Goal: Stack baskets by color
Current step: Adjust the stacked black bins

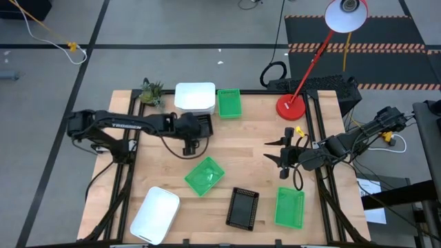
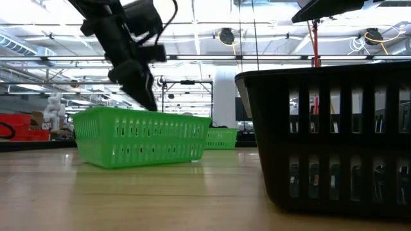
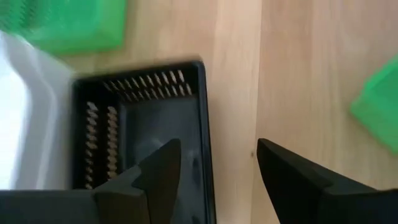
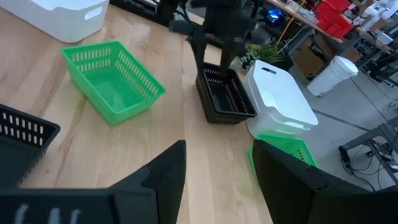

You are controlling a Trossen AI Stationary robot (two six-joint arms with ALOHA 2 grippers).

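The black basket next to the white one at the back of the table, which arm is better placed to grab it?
The left. Its gripper hangs right over that black basket, open fingers straddling one wall. The right gripper waits open by the table's right edge, well away from it.

Under the left gripper (image 1: 189, 149), the black basket (image 3: 143, 118) is largely hidden from you overhead. The wrist view cuts off its near end, and the white basket (image 3: 25, 124) beside it.
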